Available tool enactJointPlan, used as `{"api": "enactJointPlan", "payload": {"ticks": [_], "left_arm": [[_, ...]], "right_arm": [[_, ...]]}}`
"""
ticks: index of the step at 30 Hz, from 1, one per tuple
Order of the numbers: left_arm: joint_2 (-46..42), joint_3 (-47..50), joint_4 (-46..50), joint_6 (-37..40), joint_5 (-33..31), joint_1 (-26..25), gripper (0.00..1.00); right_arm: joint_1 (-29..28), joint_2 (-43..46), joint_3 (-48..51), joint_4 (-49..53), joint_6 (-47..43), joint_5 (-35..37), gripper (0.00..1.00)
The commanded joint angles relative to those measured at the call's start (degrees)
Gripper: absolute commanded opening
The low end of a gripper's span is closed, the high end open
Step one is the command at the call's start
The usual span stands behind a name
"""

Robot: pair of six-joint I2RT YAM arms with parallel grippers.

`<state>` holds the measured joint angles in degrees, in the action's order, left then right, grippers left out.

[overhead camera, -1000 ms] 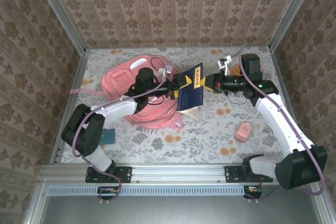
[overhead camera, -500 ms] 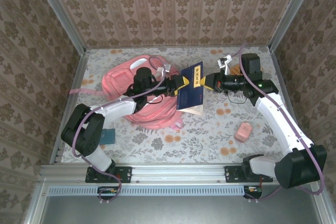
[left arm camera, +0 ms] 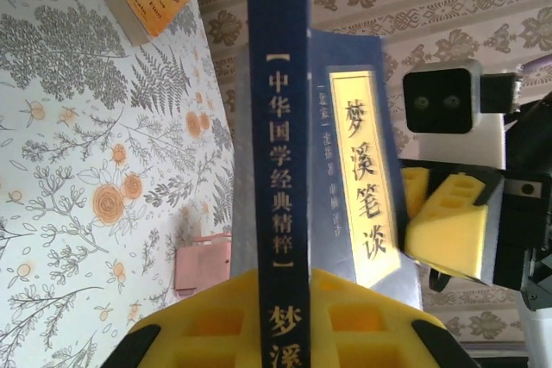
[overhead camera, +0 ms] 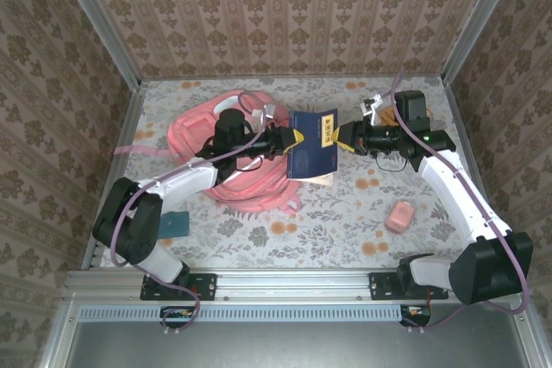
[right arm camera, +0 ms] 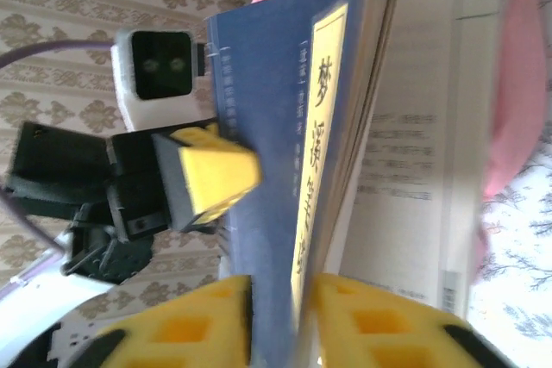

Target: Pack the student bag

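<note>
The student bag (overhead camera: 185, 137) lies flat on the desk (overhead camera: 259, 232). Just right of the bag, a blue book (overhead camera: 312, 146) is held roughly flat, cover up. The left gripper (overhead camera: 291, 139) reaches across the bag and is clamped tight on the book's spine. The right gripper (overhead camera: 344, 135), on the side of the book away from the bag, straddles the cover's edge; I cannot tell whether it pinches it.

Large pink student bag (overhead camera: 185, 135), lying flat, left of centre, white patch near top, pink strap trailing leftward.
</note>
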<state>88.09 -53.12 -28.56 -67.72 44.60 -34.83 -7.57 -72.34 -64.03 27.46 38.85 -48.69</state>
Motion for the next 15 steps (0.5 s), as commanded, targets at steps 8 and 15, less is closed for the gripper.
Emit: {"api": "enactJointPlan", "payload": {"ticks": [8, 15], "left_arm": [[-9.8, -1.6, 15.2, 6.2, -19.4, 1.8, 0.05], [-10.3, -1.5, 13.0, -1.0, -30.3, 1.4, 0.05]], "right_arm": [[0.1, 9.0, 12.3, -13.2, 12.8, 7.0, 0.8], [-4.7, 12.5, 21.2, -31.5, 29.6, 9.5, 0.92]]}}
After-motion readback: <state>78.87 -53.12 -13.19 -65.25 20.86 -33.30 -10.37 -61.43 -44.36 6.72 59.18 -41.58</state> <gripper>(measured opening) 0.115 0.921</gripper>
